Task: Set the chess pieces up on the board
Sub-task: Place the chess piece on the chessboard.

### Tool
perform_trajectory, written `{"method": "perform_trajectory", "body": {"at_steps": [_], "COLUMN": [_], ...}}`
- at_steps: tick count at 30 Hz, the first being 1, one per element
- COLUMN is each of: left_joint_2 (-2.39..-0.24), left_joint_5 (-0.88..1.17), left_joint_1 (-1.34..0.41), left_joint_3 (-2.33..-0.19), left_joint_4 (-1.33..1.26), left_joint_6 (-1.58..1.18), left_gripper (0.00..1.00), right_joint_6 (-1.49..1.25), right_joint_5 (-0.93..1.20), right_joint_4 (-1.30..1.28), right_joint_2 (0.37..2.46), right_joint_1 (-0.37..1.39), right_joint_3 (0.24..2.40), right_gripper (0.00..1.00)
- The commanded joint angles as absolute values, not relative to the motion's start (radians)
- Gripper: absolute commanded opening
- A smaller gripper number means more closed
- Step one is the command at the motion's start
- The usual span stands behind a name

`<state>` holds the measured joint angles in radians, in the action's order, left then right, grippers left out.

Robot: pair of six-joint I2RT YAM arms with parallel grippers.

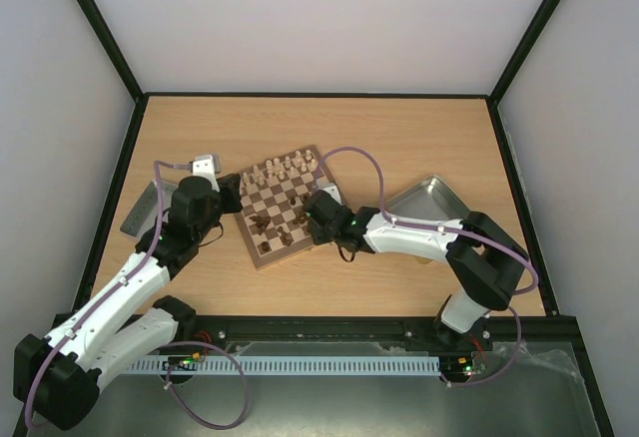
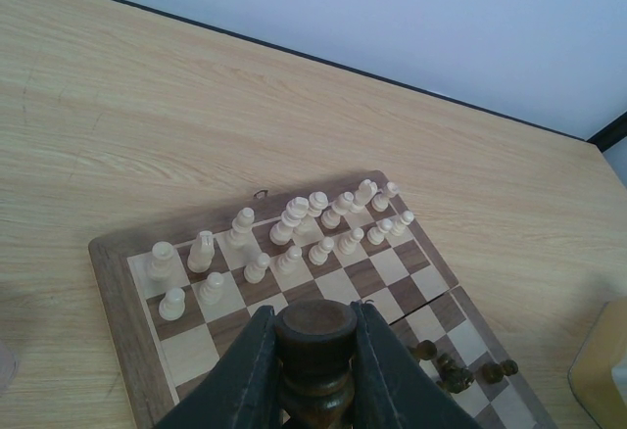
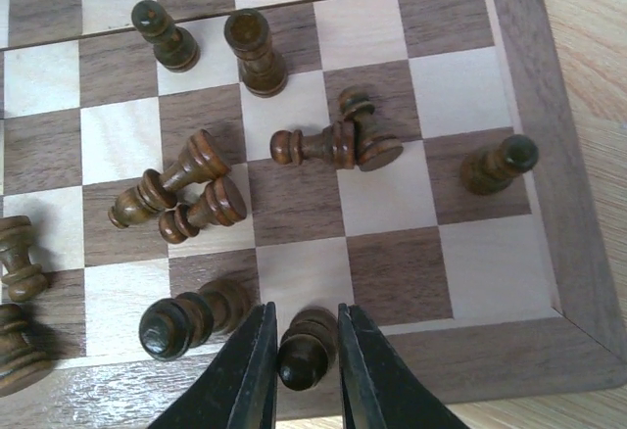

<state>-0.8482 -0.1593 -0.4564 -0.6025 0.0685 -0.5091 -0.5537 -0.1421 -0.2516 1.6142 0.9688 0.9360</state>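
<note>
at the left, the left gripper [image 2: 315, 323] is clamped on a dark brown turned piece [image 2: 315, 365] with a round, flat-topped head, held upright above the left side of the board [image 2: 116, 297]. the board is a square of tan and dark checks with a wooden border, lying on the pale wood-grain table [image 2: 147, 106]. smooth cream pieces [image 2: 294, 218] stand in two loose rows along its far side. further right, several glossy dark pieces [image 3: 328, 143] lie tipped on the checks and others stand upright. the right gripper [image 3: 307, 326] has its black tapered fingers close on either side of a round-headed dark pawn [image 3: 306, 351] by the border; whether they pinch it cannot be told. rightmost sits a shiny rimmed metal tray [image 1: 424, 203].
</note>
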Motion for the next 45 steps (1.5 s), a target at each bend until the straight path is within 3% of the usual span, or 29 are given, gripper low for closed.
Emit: {"method": "perform_trajectory", "body": {"at_steps": [1,11,25,37,45], "left_joint_2": [-0.834,-0.836,-0.833,-0.835,-0.840], "left_joint_5": [-0.158,-0.158,-0.163,-0.157,-0.155], "left_joint_1": [-0.451,-0.451,-0.449,-0.446,-0.445], "left_joint_3": [-0.586,-0.588,-0.590,-0.589,-0.591], "left_joint_4": [0.055,0.057,0.057,0.057,0.055], "left_joint_6": [-0.512,-0.512,-0.513,-0.515,-0.512], "left_gripper": [0.06,0.06,0.06,0.07,0.07], "right_joint_6": [-0.553,-0.628,-0.671,-0.662,-0.639], "right_joint_5": [-0.143,-0.239,-0.150,-0.136,-0.168], "right_joint_4": [-0.202,-0.257,-0.330,-0.307,-0.281], "right_joint_2": [1.635,1.535,1.579,1.639,1.671], "right_joint_1": [0.970,0.968,0.965,0.966,0.965], "right_joint_3": [0.925,0.954,0.969,0.980,1.002], "right_gripper": [0.18,0.30,0.31,0.15,0.13]}}
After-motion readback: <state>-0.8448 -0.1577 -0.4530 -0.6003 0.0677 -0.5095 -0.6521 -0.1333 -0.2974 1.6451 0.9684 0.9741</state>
